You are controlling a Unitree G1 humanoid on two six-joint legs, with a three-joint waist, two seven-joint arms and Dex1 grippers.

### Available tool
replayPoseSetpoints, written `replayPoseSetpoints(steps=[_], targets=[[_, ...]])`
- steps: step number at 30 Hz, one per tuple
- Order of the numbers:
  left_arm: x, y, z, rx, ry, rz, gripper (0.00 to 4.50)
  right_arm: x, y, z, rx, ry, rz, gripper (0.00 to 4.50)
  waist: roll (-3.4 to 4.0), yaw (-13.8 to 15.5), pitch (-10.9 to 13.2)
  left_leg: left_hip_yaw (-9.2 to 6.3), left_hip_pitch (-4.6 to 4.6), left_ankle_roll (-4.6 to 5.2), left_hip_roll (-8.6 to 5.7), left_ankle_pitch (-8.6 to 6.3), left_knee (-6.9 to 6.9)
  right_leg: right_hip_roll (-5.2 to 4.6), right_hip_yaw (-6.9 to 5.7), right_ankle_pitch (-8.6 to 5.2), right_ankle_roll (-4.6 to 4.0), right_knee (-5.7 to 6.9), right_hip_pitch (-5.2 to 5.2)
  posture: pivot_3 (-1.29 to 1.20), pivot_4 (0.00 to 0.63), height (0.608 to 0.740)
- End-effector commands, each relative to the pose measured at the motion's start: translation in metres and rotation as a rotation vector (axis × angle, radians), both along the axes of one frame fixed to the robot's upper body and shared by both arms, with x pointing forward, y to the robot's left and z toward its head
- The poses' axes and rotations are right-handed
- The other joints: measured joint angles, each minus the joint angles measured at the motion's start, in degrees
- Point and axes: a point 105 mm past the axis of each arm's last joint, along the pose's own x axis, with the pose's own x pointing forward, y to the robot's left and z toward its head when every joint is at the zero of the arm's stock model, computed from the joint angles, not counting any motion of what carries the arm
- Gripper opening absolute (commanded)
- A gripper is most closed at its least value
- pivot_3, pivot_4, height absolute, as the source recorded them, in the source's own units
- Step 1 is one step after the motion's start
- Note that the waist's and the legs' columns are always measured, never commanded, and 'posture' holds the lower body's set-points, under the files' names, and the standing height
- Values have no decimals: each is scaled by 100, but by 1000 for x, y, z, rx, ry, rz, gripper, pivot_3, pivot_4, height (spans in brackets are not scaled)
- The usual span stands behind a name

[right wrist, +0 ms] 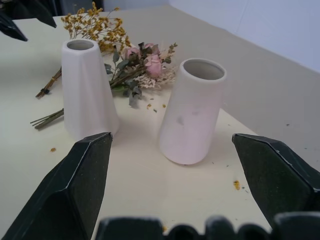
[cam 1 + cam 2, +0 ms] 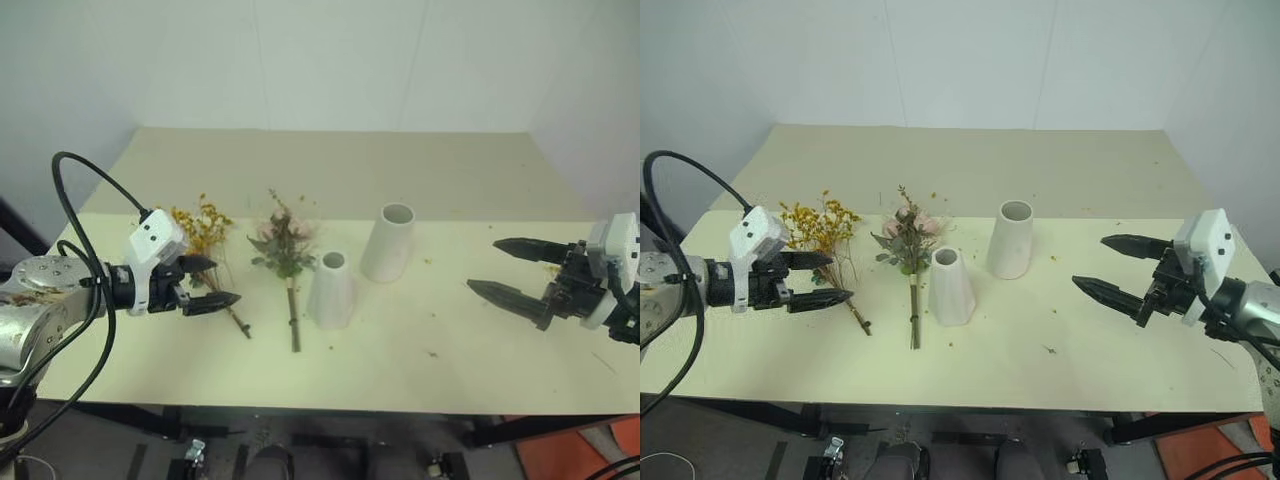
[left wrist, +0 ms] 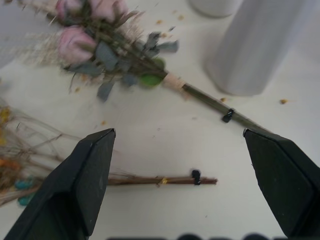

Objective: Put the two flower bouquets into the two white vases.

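The yellow bouquet (image 2: pixel 205 232) lies on the table at the left, its thin brown stems (image 3: pixel 160 180) pointing toward the front edge. Beside it lies the pink rose bouquet (image 2: pixel 283 245), stem also toward the front. To its right stands the slim cone vase (image 2: pixel 332 290), and behind that the wider vase (image 2: pixel 388 243); both are upright and empty. My left gripper (image 2: pixel 226 281) is open just above the yellow bouquet's stems, holding nothing. Off to the right, my right gripper (image 2: pixel 484 265) is open and empty, facing the two vases (image 1: pixel 192 112) from a distance.
The pale yellow table (image 2: pixel 450 340) has bare room between the wider vase and my right gripper. Small petal crumbs (image 2: pixel 432 353) dot the surface. A white wall stands behind the table. An orange object (image 2: pixel 590 455) sits on the floor at the front right.
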Motion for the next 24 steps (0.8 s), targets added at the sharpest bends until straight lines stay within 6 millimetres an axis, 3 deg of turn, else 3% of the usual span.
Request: replayPoseSetpoints(steps=[1,5,13,24], targets=[[3,-3,4,21,86,118,4463,0,1,12,-19,-52,23,4500,-1,-2,0,0,0,0,0,0,0,1,0,0,1,1,0,0,150,740],[8,-10,-4,40,177,236,4463,2,2,12,-21,-46,32,4500,-2,-10,1,-1,0,0,-1,0,1,1,0,-1,1,4,0,0,150,740],[23,9,-24,72,211,462,4463,3,1,12,-23,-40,37,4500,-5,-69,3,-5,5,0,0,0,0,0,4,0,0,11,-4,0,150,740],[32,9,-51,2,337,657,4463,3,1,14,-17,-50,28,4500,-5,9,2,-18,3,-2,-7,0,1,-9,4,1,-1,11,-6,0,150,740]])
